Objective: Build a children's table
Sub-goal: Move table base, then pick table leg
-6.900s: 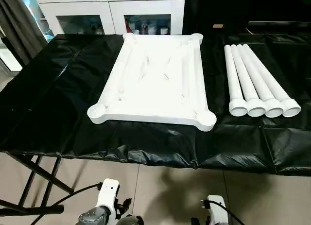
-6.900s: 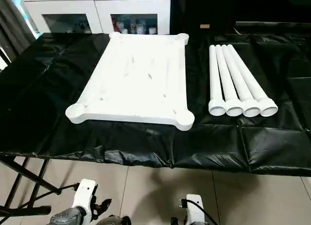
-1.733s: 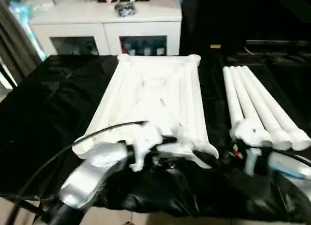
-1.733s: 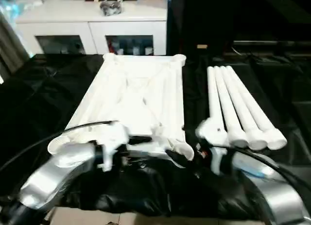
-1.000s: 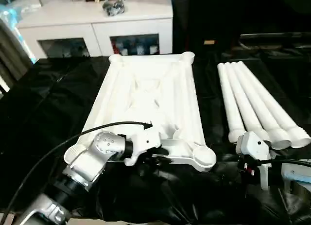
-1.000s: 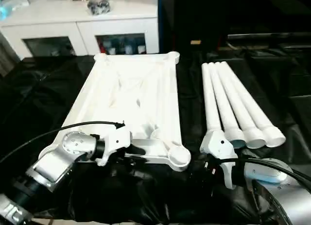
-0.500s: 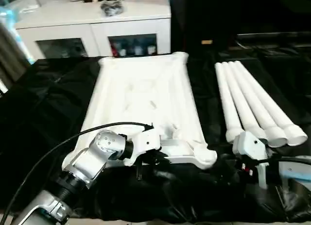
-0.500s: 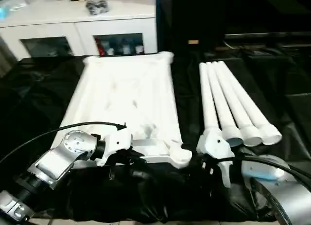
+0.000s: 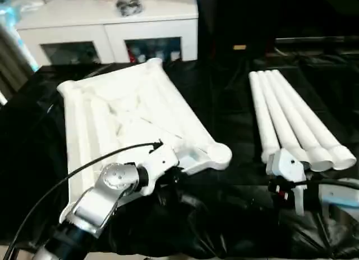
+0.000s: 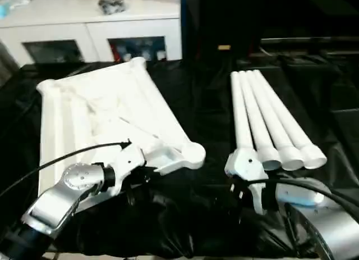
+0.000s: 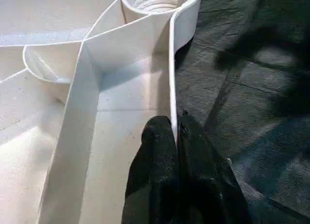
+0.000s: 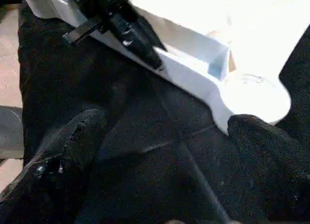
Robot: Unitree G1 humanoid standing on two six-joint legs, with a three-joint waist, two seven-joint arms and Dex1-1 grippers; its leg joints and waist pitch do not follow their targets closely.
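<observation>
Nearest, the left end effector (image 11: 175,129) is clamped on the panel's (image 9: 129,119) near rim, just short of a corner socket (image 9: 217,154). The right end effector (image 12: 167,132) hovers with fingers wide apart, right of that corner. The panel lies askew, ribs up, on the black tabletop (image 9: 235,103). Four legs (image 9: 291,117) lie right of the panel, a cabinet (image 9: 112,30) beyond it.

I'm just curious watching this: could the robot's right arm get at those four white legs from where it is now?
Probably yes. The right gripper stands open over bare black cover, and the legs lie side by side just beyond that wrist with nothing on them. The tabletop, pinched by the left gripper, sits off to the other side.
</observation>
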